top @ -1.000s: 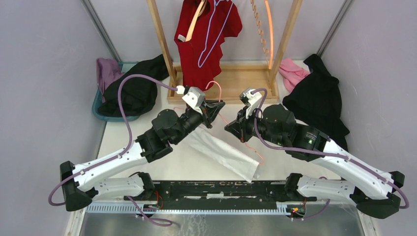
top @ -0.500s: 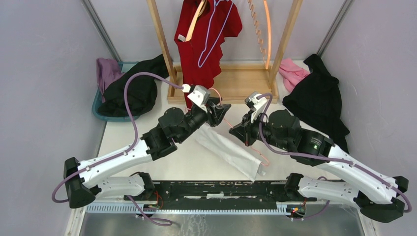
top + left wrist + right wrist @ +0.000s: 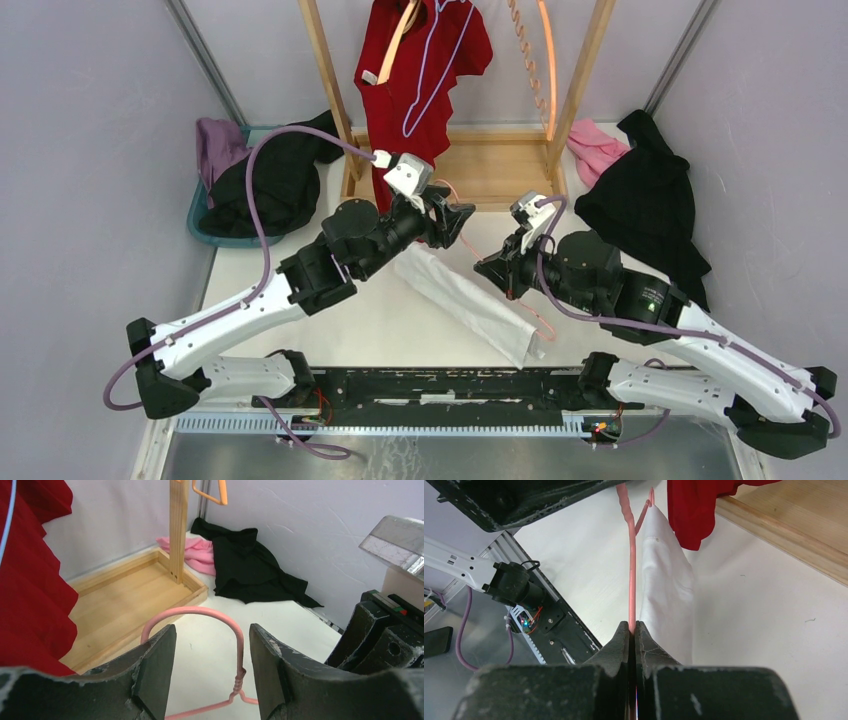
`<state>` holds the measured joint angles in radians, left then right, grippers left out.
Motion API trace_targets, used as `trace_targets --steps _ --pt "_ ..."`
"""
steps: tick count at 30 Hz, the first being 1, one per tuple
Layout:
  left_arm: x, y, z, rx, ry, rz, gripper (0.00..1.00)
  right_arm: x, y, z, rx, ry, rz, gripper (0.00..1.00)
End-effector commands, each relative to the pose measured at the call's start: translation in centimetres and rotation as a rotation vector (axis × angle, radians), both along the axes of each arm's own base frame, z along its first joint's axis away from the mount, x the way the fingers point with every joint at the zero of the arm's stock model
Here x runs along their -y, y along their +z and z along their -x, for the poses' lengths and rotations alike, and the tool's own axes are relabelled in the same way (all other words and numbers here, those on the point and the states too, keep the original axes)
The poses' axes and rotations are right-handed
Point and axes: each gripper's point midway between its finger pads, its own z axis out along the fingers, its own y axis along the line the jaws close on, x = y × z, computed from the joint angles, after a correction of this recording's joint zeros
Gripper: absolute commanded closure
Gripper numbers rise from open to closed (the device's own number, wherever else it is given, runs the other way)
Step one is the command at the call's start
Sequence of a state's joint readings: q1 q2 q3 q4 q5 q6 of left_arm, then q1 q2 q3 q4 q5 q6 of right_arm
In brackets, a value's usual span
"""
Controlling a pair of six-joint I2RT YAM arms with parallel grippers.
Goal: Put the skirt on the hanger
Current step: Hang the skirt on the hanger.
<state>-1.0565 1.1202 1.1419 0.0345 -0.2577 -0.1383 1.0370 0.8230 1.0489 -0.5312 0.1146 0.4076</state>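
Observation:
The white skirt (image 3: 470, 303) hangs from the pink hanger above the table between the arms, and also shows in the right wrist view (image 3: 666, 595). The pink wire hanger (image 3: 631, 580) runs along its edge. My right gripper (image 3: 632, 627) is shut on the hanger's wire; in the top view it (image 3: 500, 270) sits at the skirt's right side. My left gripper (image 3: 212, 670) is open. The hanger's hook (image 3: 195, 611) stands between its jaws without being pinched. In the top view it (image 3: 447, 215) is at the skirt's upper end, near the rack base.
A wooden rack (image 3: 480, 165) stands at the back with a red garment (image 3: 420, 70) and orange hangers (image 3: 545, 60) hung on it. A black garment (image 3: 640, 200) and pink cloth (image 3: 595, 145) lie at the right. A teal bin (image 3: 215, 235) of clothes sits at the left.
My left gripper has opened but barely moved. My right gripper has moved right and down with the hanger, and the skirt has shifted right with them.

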Motion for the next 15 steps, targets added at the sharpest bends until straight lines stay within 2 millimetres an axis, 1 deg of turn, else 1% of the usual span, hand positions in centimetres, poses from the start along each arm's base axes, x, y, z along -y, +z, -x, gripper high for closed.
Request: trace_targets --steps 1,3,7,11,13,15 --pt "-0.3 1.4 0.3 -0.049 0.006 0.024 0.37 0.2 3.1 -0.3 0.058 -0.025 -0.107 0.99" --pt "-0.5 1.8 0.5 -0.061 0.005 0.021 0.36 0.4 3.2 -0.2 0.061 -0.03 -0.111 0.99" --pt "-1.0 1.9 1.1 -0.086 -0.004 0.008 0.35 1.1 3.6 -0.1 0.069 -0.045 -0.117 0.99" --pt "-2.1 2.6 1.8 -0.102 -0.006 0.022 0.33 1.9 4.5 0.0 0.081 -0.056 -0.12 0.99" --pt "-2.9 2.9 2.2 -0.112 0.0 0.027 0.33 2.4 5.0 0.1 0.089 -0.064 -0.115 0.99" --pt "-4.5 3.1 2.3 -0.13 0.043 0.033 0.33 3.0 5.6 0.2 0.094 -0.072 -0.103 0.99"
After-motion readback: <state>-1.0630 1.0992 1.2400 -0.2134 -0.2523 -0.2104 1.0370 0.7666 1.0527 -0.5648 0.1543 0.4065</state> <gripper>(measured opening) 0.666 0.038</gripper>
